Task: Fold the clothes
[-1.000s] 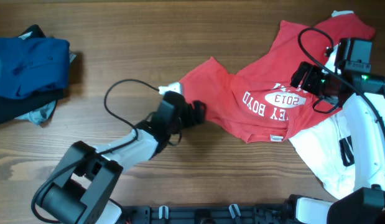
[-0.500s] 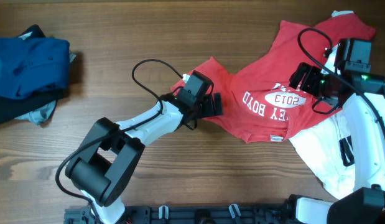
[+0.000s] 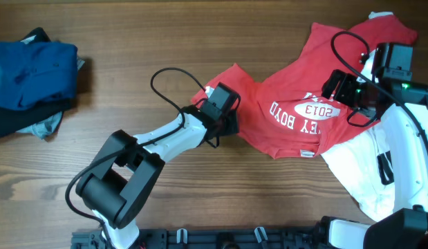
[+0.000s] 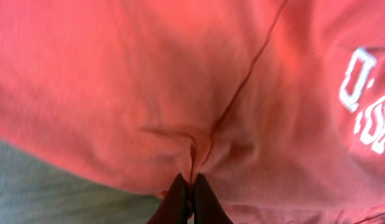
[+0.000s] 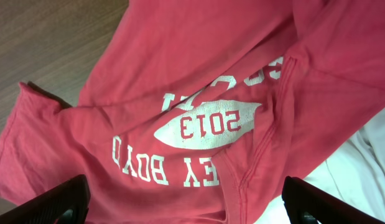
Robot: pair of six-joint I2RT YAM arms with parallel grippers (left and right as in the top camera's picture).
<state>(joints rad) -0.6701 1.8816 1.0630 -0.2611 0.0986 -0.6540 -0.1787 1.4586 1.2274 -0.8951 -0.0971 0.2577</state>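
Note:
A crumpled red T-shirt with white lettering lies right of centre on the wooden table. My left gripper sits at the shirt's lower left edge. In the left wrist view its dark fingertips press together, pinching a small fold of the red shirt. Over the shirt's right part, my right gripper hovers open. Its two fingers stand far apart at the bottom corners of the right wrist view, with the printed red shirt below and nothing between them.
A pile of blue and dark clothes lies at the far left edge. A white garment lies partly under the red shirt and my right arm. A black cable loops over my left arm. Bare wood fills the back left.
My left arm swung right onto the shirt's lower left edge, then its jaws closed on a fold of the fabric. The right arm has stayed still.

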